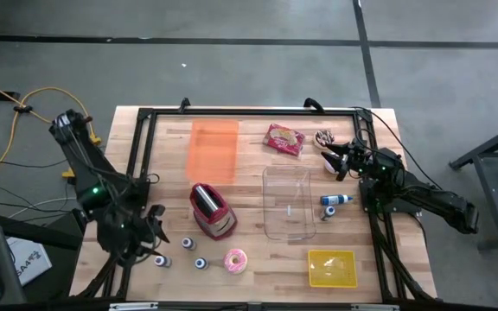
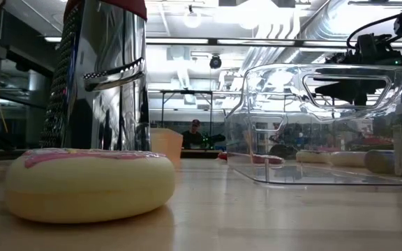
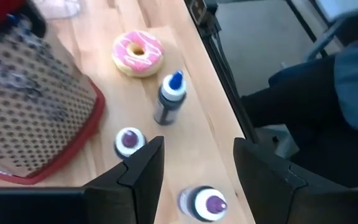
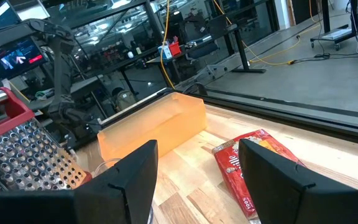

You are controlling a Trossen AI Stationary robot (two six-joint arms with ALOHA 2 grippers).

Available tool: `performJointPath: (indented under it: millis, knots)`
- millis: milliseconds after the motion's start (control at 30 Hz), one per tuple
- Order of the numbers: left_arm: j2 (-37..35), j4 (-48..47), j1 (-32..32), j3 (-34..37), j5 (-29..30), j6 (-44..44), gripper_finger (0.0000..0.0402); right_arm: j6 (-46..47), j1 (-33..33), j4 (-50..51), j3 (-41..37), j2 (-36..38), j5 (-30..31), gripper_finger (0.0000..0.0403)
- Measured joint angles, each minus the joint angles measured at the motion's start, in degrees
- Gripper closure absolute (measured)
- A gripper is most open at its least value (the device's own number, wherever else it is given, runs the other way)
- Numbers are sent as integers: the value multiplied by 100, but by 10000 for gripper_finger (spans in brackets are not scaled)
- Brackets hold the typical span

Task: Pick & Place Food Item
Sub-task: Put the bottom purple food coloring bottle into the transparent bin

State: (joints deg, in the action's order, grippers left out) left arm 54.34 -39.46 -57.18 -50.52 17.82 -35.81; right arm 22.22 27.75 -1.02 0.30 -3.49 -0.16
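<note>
Left gripper (image 1: 156,226) hovers spread and empty over small bottles (image 1: 187,245) near the pink donut (image 1: 235,260); right gripper (image 1: 335,161), spread too, beside the red snack packet (image 1: 284,138).

floor (image 1: 249,52): grey concrete, dark seam lines crossing
cable (image 1: 11,99): yellow, looping on the floor off the table's left edge
ceiling (image 2: 208,21): bright lamps, pale ducts
far room: a seated person (image 2: 195,134) at a desk

pink-iced donut (image 3: 138,52), three small bottles (image 3: 168,99) and a red-rimmed grater (image 3: 30,118) beyond the open tool (image 3: 194,165)
</note>
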Motion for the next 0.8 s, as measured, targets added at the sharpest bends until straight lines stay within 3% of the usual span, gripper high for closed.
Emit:
performJointPath:
  millis: [367,800]
  knots:
    - [388,-44,-570,0,25,-664,214,0,2,0,1,-1,0,192]
    - [679,-426,-1008,0,542,-1748,214,0,0,0,1,-2,-2,192]
